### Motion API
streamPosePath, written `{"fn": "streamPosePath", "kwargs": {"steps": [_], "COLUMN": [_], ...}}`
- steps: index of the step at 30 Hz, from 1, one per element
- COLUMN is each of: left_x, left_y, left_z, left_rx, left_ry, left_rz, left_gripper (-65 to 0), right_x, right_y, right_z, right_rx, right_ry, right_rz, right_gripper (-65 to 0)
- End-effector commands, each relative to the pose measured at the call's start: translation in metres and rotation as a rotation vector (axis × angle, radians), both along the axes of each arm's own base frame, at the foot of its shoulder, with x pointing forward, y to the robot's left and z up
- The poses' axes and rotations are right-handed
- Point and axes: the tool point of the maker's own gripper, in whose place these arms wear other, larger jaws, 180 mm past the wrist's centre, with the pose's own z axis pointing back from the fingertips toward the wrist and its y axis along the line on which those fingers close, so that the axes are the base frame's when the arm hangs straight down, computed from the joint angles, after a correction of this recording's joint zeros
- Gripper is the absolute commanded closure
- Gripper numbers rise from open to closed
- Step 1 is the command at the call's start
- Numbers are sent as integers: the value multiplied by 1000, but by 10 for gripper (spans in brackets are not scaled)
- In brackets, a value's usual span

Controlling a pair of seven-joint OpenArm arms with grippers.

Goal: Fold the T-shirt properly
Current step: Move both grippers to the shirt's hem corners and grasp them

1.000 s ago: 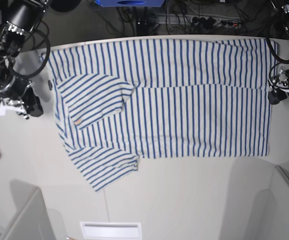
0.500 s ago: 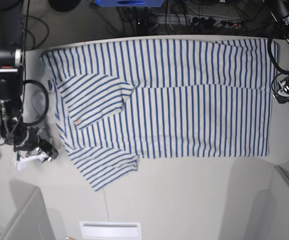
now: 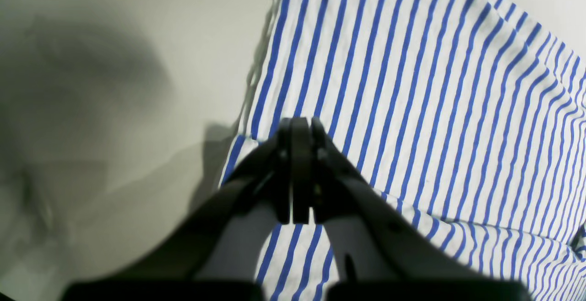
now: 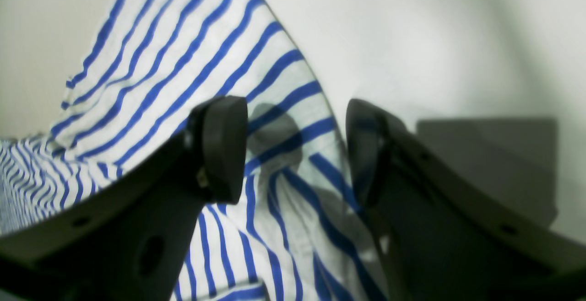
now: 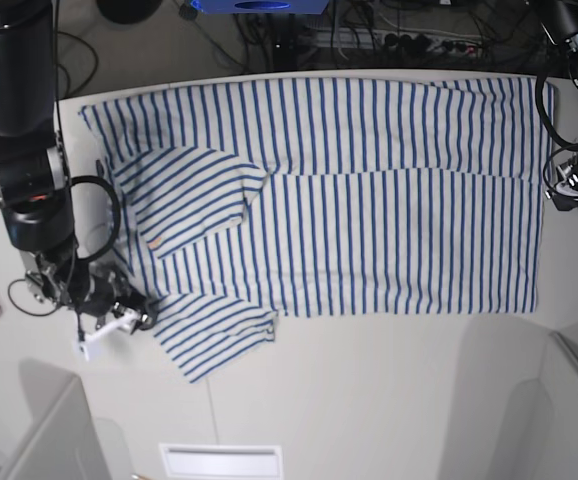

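The T-shirt (image 5: 369,190) lies spread out flat on the pale counter (image 5: 369,400), and it covers most of the far half of it. Near the front edge of the shirt, one sleeve (image 5: 214,335) sticks out toward the near side of the counter. The right hand (image 5: 129,315) is right at the edge of that sleeve. Its two fingers are spread apart, with the striped cloth lying between them, and they have not closed on it. A little farther back, the other sleeve (image 5: 189,195) is already folded in on top of the shirt, with a tiny orange mark (image 5: 154,243) showing on it. The far long side of the shirt also looks folded over, because a straight edge runs across the stripes there. Over at the other end of the shirt, the left hand (image 3: 295,168) is held well above the counter, near the hem. Its fingers are pressed tight together, and I cannot tell if any cloth is caught between them. So I think the job is only partly done: the near sleeve and near side are left to fold in, and then the shirt must be folded end to end.
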Motion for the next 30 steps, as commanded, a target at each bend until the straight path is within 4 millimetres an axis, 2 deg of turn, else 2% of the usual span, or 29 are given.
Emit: {"fn": "streamPosePath", "kwargs": {"steps": [1,7,11,13,15,22,24,27,28,29,30], "left_x": [7,6,7,7,7,7,4,10,12,15,20], "left_y": [6,7,7,7,7,7,13,26,29,32,33], "left_z": [14,14,14,15,15,14,12,17,19,22,26], "left_rx": [33,32,32,32,32,35,73,155,174,191,201], "left_ry": [-36,-35,-37,-38,-38,-36,-11,1,1,-3,-16], "left_rz": [-10,-8,-8,-8,-8,-8,-2,21,27,34,39], "left_gripper": [0,0,0,0,0,0,0,0,-31,-118,-214], "right_x": [14,21,18,17,16,17,17,17,17,17,18], "right_y": [-6,-4,-3,14,19,19,19,19,19,19,19], "right_z": [18,25,21,17,14,15,15,15,15,15,16], "right_rx": [-3,-3,-35,-48,-53,-56,-61,-61,-61,-61,-62], "right_ry": [-38,-51,-39,-31,-26,-30,-28,-29,-29,-32,-39], "right_rz": [-6,2,27,72,87,81,86,88,88,86,83], "right_gripper": [-327,-323,-323,-323,-321,-317,-270,-114,-60,0,0]}}
